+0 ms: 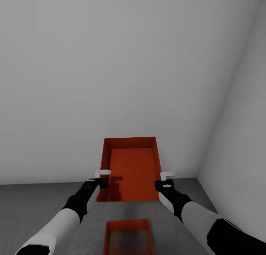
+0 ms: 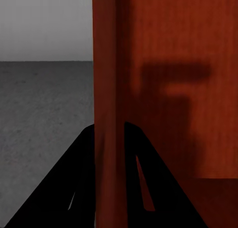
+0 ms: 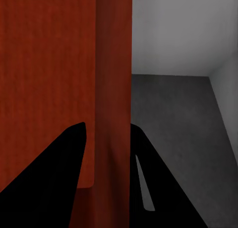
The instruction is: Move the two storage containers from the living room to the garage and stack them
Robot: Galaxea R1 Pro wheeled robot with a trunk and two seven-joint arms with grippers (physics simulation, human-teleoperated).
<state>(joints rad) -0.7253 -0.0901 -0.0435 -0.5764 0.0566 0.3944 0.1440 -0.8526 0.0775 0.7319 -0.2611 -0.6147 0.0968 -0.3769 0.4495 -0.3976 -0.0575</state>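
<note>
I hold one orange-red storage container (image 1: 130,170) in the air between both arms, tilted so its open top faces me. My left gripper (image 1: 102,178) is shut on its left wall (image 2: 106,114), one finger inside and one outside. My right gripper (image 1: 165,179) is shut on its right wall (image 3: 114,89) the same way. The other storage container (image 1: 128,237) sits on the dark grey concrete floor (image 1: 33,207) of the garage, directly below and nearer to me than the held one.
A plain pale grey wall (image 1: 111,70) stands straight ahead. A second wall (image 1: 244,136) closes in on the right, and the two meet in a corner. Bare concrete floor spreads to the left of the containers.
</note>
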